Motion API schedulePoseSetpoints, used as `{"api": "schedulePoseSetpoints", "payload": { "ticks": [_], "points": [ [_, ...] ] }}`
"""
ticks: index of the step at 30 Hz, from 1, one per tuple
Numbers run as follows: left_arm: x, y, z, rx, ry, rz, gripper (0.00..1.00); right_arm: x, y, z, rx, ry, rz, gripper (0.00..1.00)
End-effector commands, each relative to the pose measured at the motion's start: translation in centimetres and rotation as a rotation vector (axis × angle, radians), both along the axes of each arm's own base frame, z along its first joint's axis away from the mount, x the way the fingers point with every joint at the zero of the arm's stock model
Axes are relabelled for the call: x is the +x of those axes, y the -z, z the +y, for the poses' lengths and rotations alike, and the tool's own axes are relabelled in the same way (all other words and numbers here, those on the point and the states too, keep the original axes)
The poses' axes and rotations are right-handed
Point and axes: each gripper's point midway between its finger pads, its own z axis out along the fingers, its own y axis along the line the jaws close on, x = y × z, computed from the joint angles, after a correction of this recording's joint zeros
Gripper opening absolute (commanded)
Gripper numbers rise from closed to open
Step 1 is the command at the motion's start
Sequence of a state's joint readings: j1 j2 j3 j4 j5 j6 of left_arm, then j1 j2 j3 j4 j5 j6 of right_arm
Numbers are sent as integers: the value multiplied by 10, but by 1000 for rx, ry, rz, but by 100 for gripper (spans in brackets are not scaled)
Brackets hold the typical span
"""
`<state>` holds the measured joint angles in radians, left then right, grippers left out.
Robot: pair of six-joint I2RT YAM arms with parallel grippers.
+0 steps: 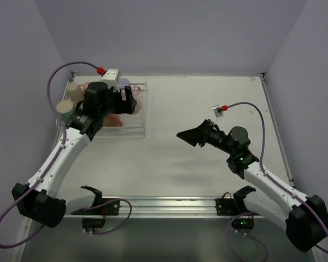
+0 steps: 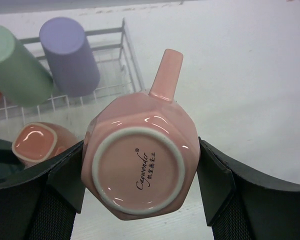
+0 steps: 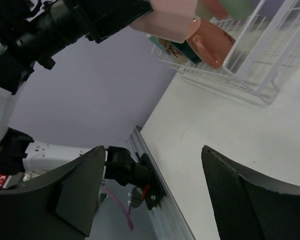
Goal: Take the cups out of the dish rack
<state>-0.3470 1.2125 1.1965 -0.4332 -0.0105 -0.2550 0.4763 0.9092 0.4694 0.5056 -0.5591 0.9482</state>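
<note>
Brightness: spreading evenly and softly through all three views, coming from overhead.
Shadows: lying faint and diffuse on the table (image 1: 197, 164) beneath the arms.
Glare: glinting in small white streaks on the glossy base of the pink mug (image 2: 140, 167).
Focus: rendering the print on that base sharply; softening the right gripper fingers (image 3: 75, 195) close to the lens.

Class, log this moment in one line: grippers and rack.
left gripper: shut on pink mug; right gripper: open, empty; dish rack holds lilac cup, mint cup, salmon cup
</note>
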Motion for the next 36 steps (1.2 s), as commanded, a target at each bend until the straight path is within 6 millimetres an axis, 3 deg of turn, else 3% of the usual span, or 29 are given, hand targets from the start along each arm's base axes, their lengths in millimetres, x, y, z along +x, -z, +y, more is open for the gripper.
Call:
{"api": "schedulePoseSetpoints", "payload": {
  "ticks": [1,4,14,22,23,27,31,36],
  "points": [
    [-21,-92,-22,-213,121,-244,24,11,-62,18,183,18,-116,79],
    [-42,-103,-37,-328,209,-266,24,13,-85,31,252,-6,-148,79],
    [-85,-127,-73,-609,440,-288,23,25,-118,64,348,-105,-181,79],
    [-102,-133,-81,-703,523,-278,23,28,-110,72,350,-104,-144,78],
    [-102,-135,-82,-710,532,-284,23,28,-110,72,356,-109,-141,77],
    [-103,-125,-90,-739,568,-237,23,17,-120,78,375,-187,-182,57],
    [-104,-122,-94,-755,580,-221,23,10,-127,77,408,-221,-203,47],
    [-108,-122,-96,-772,591,-225,28,11,-129,79,438,-239,-197,44]
  ]
}}
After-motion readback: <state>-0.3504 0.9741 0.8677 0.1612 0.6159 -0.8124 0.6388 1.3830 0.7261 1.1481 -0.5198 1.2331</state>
